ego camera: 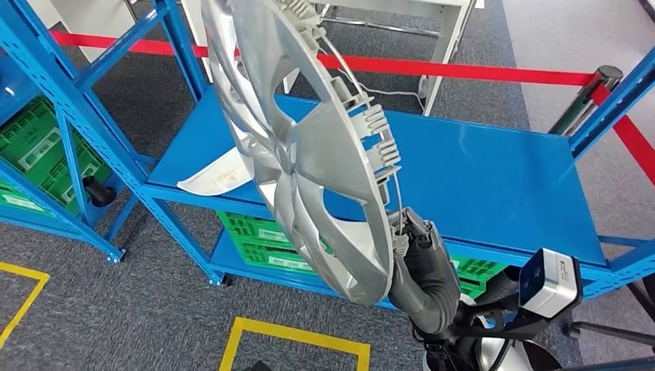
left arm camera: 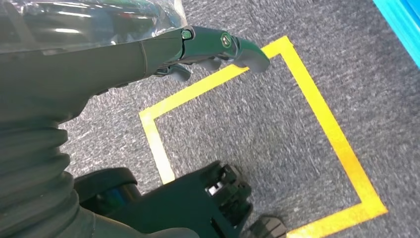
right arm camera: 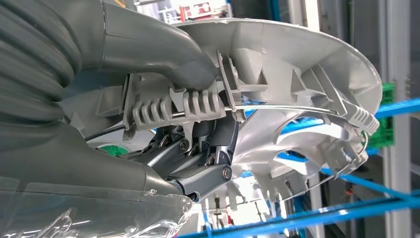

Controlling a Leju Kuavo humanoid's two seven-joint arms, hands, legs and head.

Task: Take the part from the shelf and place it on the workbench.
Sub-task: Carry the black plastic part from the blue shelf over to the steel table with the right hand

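blue shelf [ego camera: 494,166] behind; the right hand [ego camera: 409,247] grips the hubcap [ego camera: 309,147] by its rim, so it may swing loose. left hand [left arm camera: 218,47] holds nothing, fingers loosely curled.

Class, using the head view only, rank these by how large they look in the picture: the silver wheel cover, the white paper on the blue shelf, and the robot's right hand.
1. Wheel cover, though nearness to the camera inflates it.
2. and 3. Right hand, then white paper; the cover hides part of each.
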